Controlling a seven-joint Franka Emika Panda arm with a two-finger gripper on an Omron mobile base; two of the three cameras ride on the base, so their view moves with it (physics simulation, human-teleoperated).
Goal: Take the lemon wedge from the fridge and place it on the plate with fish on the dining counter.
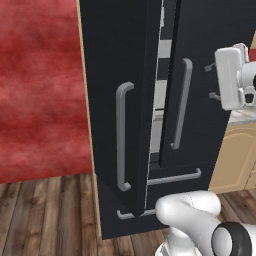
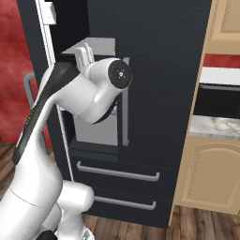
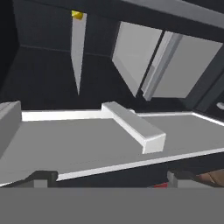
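The fridge (image 1: 125, 75) stands with its left door ajar, pale shelves (image 3: 87, 144) inside. The pincer (image 3: 109, 177) is spread wide before a shelf, holding nothing. The lemon wedge (image 3: 77, 15) sits deep inside, well beyond the fingertips.

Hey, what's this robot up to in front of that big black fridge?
It is fetching a lemon wedge from the fridge. The left door stands ajar, and the white arm is reaching toward the pale grey shelves inside. The gripper has its jaws open and holds nothing. The tiny yellow wedge shows farther in, not yet reached.
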